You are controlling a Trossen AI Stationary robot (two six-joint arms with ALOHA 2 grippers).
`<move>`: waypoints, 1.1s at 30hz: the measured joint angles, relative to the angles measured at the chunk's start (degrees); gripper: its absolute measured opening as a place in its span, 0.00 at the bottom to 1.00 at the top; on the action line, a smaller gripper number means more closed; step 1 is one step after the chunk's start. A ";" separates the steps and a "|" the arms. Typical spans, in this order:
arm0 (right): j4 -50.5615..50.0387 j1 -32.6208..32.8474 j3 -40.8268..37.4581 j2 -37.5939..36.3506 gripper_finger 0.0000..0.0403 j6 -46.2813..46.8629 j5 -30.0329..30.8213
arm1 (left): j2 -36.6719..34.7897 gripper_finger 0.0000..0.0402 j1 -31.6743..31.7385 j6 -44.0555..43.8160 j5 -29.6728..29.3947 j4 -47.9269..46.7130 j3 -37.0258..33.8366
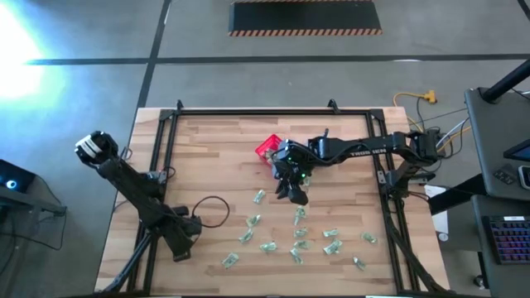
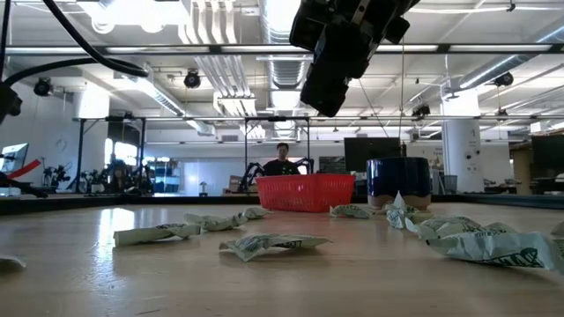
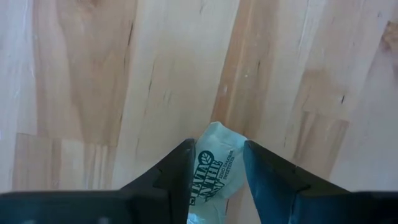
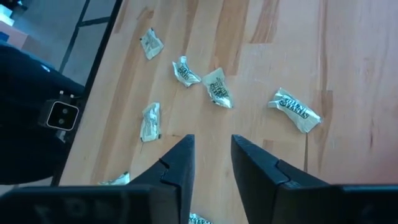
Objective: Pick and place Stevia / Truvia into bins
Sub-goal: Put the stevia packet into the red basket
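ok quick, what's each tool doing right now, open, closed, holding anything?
Left tool: partly open, closing on a Stevia sachet, just above the table.
Right tool: open and empty, raised over the scattered sachets near the red basket.

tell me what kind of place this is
Probably a robotics lab or workshop in an open industrial hall. The low view shows exposed ceiling ducts, workstations and a person behind the table; the high view shows a hazard-striped floor mat.

Bright overhead lamps – glare top-left – foreground sachets [image 2: 273, 245] perhaps blurred.
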 joint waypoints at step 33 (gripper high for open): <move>0.09 0.00 -0.02 0.02 0.20 -0.23 0.02 | -0.04 0.19 -0.13 -2.78 -1.42 0.58 0.72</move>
